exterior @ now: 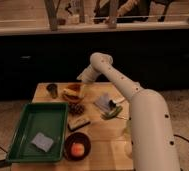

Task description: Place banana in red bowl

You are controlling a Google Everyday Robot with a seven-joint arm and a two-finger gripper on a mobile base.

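Observation:
The red bowl [73, 96] stands at the back of the wooden table [103, 140], right of a dark cup. A pale-yellow elongated shape, the banana [71, 90], lies across the bowl's top. My gripper [82, 80] hangs just above the bowl's right rim at the end of the white arm [119, 82], which reaches in from the right. I cannot tell whether the gripper touches the banana.
A dark cup [52, 90] stands left of the red bowl. A green tray [23, 131] holding a grey-blue cloth [41, 141] fills the left. A dark bowl with an orange fruit [78, 146] sits at the front. A dark pinecone-like object [77, 107], a sponge [79, 123], a pale bag [105, 102] and a green item [111, 113] lie mid-table.

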